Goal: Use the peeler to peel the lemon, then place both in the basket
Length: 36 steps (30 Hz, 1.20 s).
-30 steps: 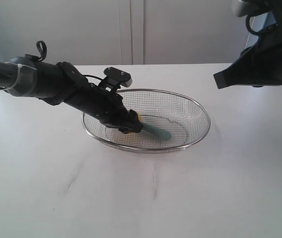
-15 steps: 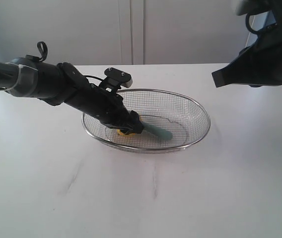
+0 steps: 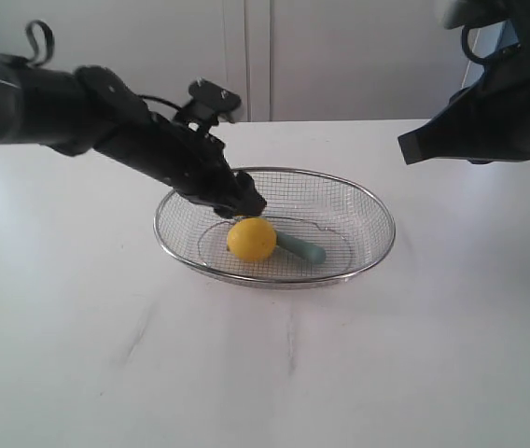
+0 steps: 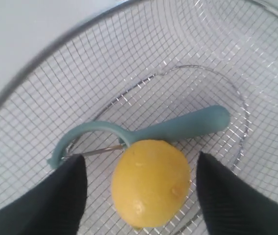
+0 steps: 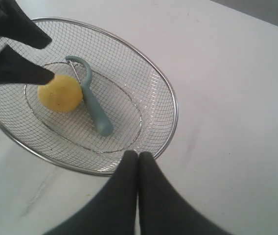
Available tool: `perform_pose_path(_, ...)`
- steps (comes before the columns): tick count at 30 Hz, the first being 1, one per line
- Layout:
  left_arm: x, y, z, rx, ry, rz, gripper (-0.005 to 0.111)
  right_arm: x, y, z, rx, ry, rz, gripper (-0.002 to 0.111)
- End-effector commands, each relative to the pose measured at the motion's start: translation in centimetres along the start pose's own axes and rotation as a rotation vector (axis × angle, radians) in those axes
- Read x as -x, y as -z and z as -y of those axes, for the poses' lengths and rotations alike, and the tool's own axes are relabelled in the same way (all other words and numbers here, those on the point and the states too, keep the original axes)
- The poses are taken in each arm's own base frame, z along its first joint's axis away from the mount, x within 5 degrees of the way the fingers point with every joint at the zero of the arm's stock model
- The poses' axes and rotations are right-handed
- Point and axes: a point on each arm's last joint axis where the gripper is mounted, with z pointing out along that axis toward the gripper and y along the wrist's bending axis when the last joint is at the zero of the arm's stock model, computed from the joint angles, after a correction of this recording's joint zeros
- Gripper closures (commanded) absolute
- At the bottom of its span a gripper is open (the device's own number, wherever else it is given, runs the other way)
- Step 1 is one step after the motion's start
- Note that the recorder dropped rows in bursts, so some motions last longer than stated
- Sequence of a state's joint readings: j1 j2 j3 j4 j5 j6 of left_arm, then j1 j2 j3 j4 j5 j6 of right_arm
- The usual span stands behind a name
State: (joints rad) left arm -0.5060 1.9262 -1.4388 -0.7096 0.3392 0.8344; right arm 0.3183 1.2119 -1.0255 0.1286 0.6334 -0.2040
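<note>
The yellow lemon (image 3: 251, 239) lies on the floor of the wire basket (image 3: 369, 207), free of any grip. The teal peeler (image 3: 300, 247) rests beside it, its head against the lemon (image 4: 151, 182). The peeler (image 4: 144, 133) shows its curved head and slim blade in the left wrist view. My left gripper (image 3: 243, 202) hovers open just above the lemon, fingers (image 4: 56, 196) spread wide on either side. My right gripper (image 3: 412, 147) hangs high at the right, shut and empty, its fingertips (image 5: 139, 157) pressed together. The right wrist view shows the lemon (image 5: 59, 92), the peeler (image 5: 91, 97) and the basket (image 5: 171, 98).
The basket stands on a white table (image 3: 274, 364) with a pale wall behind. The left arm (image 3: 69, 112) stretches across the table's left side, above the basket's far-left rim.
My left gripper has lifted up from the basket floor. The lemon it carried now lies uncovered next to the peeler. The right arm has stayed put.
</note>
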Motion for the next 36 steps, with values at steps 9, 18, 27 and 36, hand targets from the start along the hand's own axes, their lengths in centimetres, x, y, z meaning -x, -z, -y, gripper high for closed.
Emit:
perform_pose_path(9, 0.4, 16.0, 2.6, -0.272, 0.027, -0.195, 0.107, 0.1, 0.1, 0.0, 0.002, -0.009, 0.016, 0.108)
perform_pose_path(18, 0.7, 17.6, 2.8, -0.23, 0.025, -0.151, 0.107, -0.2, 0.4, -0.1, 0.012, -0.012, -0.011, 0.108)
perform_pose_path(27, 1.0, 17.5, 2.5, -0.197, 0.025, -0.121, 0.107, -0.3, 0.5, -0.2, 0.014, -0.011, -0.021, 0.108)
perform_pose_path(36, 1.0, 17.5, 2.4, -0.192, 0.025, -0.116, 0.107, -0.3, 0.5, -0.2, 0.014, -0.011, -0.021, 0.108)
